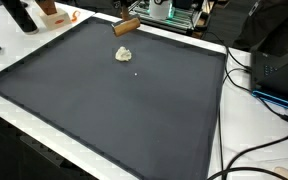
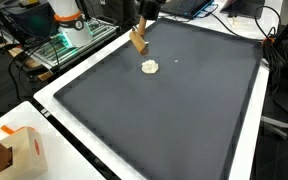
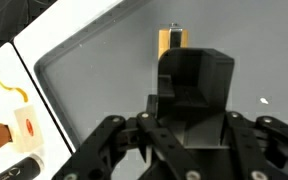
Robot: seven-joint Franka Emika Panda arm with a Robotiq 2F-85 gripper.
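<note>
The gripper pinching a tilted wooden object over the dark mat.
Its fingers look pressed onto the object's upper end, though the crowded wrist view leaves doubt. A crumpled white wad lies on the mat just beyond the tool, apart from the object. Steady pressure and slow motion seem wise: a tilted object can pivot.

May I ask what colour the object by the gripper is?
The object is tan, clearest in wrist view.

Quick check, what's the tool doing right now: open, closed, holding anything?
Tool: closed, holding the wooden object.
</note>
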